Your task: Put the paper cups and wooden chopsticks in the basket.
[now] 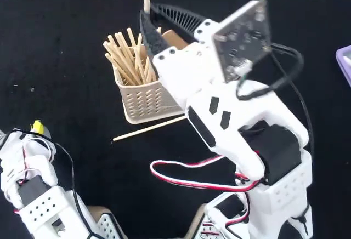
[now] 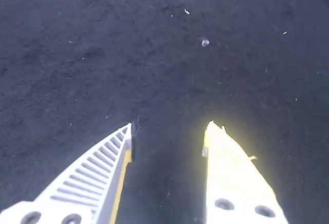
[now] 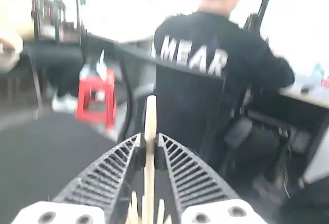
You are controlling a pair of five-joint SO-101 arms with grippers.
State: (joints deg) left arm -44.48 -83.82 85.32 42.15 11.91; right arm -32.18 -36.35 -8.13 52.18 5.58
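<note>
One chopstick (image 3: 150, 112) pinched in right claw (image 3: 149, 141), over the basket (image 1: 145, 103)

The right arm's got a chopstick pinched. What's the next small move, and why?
Probably open the right gripper: its chopstick stands upright over the basket, beside the sticks already in it, so it should drop in.

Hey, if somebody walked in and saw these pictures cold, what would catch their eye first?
First, the big white arm whose right hand is shut on one wooden chopstick, held upright above the pale basket bristling with chopsticks. Next, a lone chopstick lying flat on the black table just in front of the basket. The left hand hangs open over bare tabletop.
</note>
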